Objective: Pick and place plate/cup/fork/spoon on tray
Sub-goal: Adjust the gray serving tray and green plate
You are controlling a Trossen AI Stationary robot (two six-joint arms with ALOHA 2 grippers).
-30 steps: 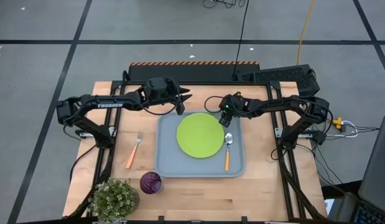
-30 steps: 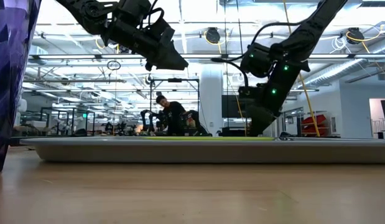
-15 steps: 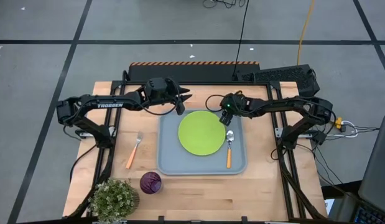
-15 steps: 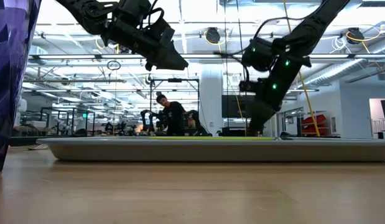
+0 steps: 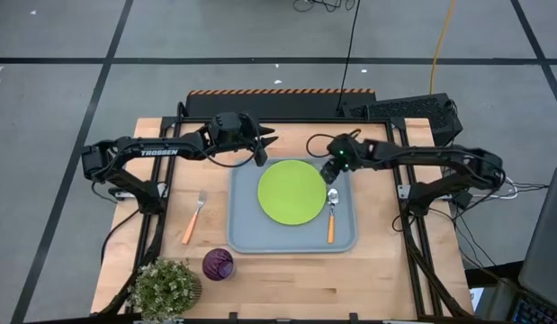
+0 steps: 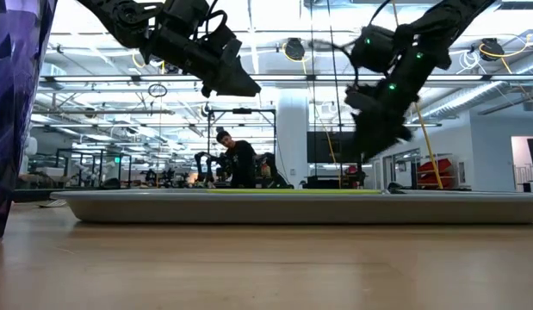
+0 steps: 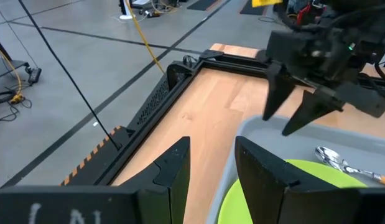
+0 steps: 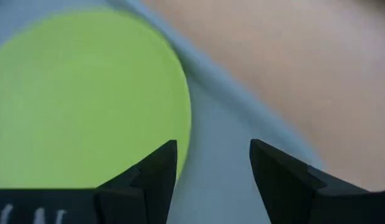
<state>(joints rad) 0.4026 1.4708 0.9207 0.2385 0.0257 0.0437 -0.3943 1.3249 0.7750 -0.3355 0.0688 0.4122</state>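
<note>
The lime-green plate (image 5: 291, 193) lies flat on the grey-blue tray (image 5: 242, 236). The spoon (image 5: 331, 217) lies on the tray right of the plate, bowl toward the far edge. On the table left of the tray is the fork (image 5: 194, 216), and the purple cup (image 5: 218, 264) stands near the front edge. My right gripper (image 5: 329, 172) hangs open above the tray's far right corner, over the plate's rim (image 8: 180, 106), pointing steeply down. My left gripper (image 5: 265, 144) hovers open and empty beyond the tray's far left corner.
A small potted plant (image 5: 165, 286) stands at the near left corner beside the cup. A black frame (image 7: 148, 106) runs along the table's far edge. Bare wood shows right of the tray and along the near edge.
My right gripper has risen off the tray's far right corner, drawn back toward the table's right edge and rolled about its own axis, staying open. The tray with the plate and spoon has slid a little toward the table's right edge.
</note>
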